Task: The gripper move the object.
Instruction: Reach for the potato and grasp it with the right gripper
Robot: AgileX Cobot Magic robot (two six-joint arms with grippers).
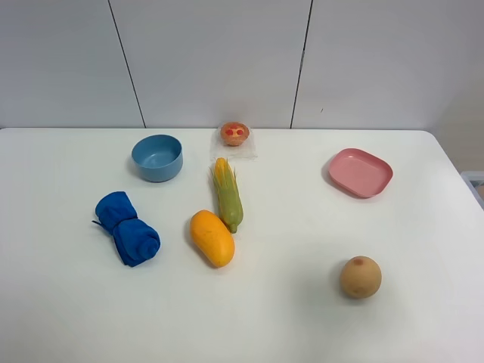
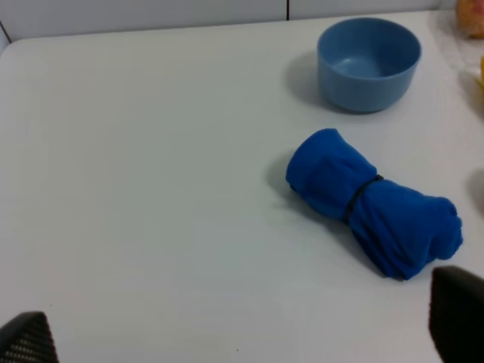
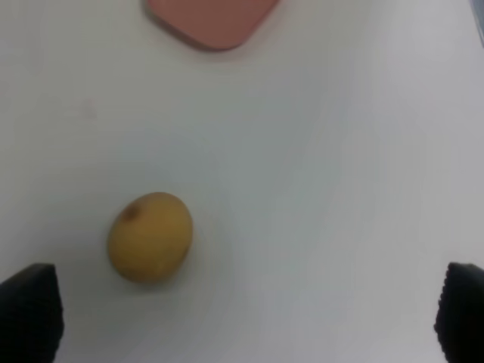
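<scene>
- White table (image 1: 76, 318) fills the high view, backed by a pale panelled wall (image 1: 212, 60); neither arm shows there.
- Peach (image 1: 361, 277) sits alone on the near right part of the table, its reddish dimple on the upper side. The pink plate (image 1: 361, 172) lies well apart, farther back.
- Right gripper (image 3: 246, 314) hangs over the table with its dark fingers (image 3: 30, 314) spread wide and holding nothing. The peach lies ahead of it, nearer one finger and touching neither.
- Left gripper (image 2: 242, 329) is likewise spread and empty, over bare table near the rolled blue cloth (image 1: 127, 228). A blue bowl (image 1: 157, 157) stands beyond the cloth.
- Mango (image 1: 212, 237) and corn (image 1: 228, 195) lie just beside each other mid-table.
- Tart (image 1: 235, 133) sits at the back, by the wall.
</scene>
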